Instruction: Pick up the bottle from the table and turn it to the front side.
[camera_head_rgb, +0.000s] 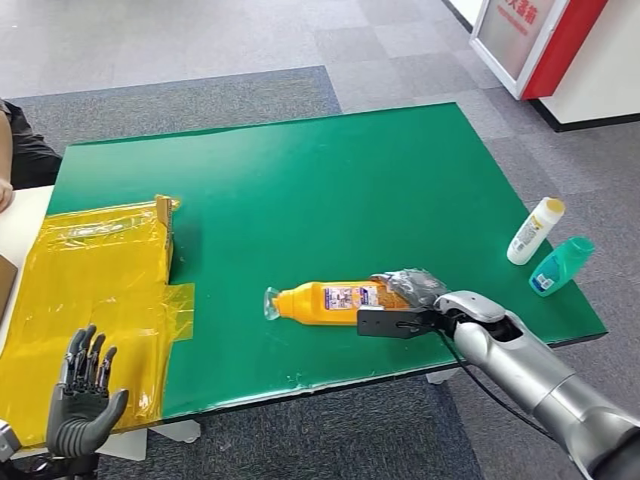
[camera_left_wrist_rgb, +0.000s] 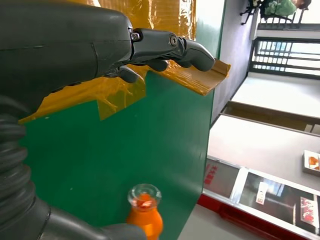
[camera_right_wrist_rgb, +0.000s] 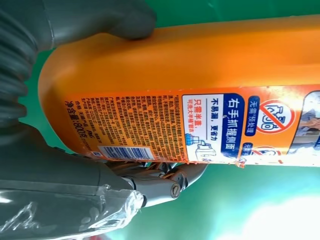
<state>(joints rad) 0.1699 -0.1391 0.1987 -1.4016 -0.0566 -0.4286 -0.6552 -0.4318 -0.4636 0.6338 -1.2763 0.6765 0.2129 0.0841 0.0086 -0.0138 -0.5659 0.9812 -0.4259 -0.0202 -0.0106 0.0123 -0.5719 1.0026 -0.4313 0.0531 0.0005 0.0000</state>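
Note:
An orange bottle (camera_head_rgb: 332, 299) with a clear cap lies on its side on the green table (camera_head_rgb: 302, 190), cap toward the left, its printed back label facing up. My right hand (camera_head_rgb: 411, 290) wraps around the bottle's base end. Up close, the right wrist view has the thumb (camera_right_wrist_rgb: 109, 20) on one side of the orange bottle (camera_right_wrist_rgb: 211, 60) and the fingers (camera_right_wrist_rgb: 162, 180) on the other. My left hand (camera_head_rgb: 81, 390) hovers with fingers spread and nothing in it over the yellow sheet at the near left corner. The left wrist view catches the bottle's cap (camera_left_wrist_rgb: 144, 196).
A yellow plastic sheet (camera_head_rgb: 90, 290) with a raised cardboard edge (camera_head_rgb: 164, 235) covers the table's left part. A white bottle (camera_head_rgb: 534, 231) and a teal bottle (camera_head_rgb: 561, 265) stand near the right edge. A person's arm (camera_head_rgb: 6, 170) shows at the far left.

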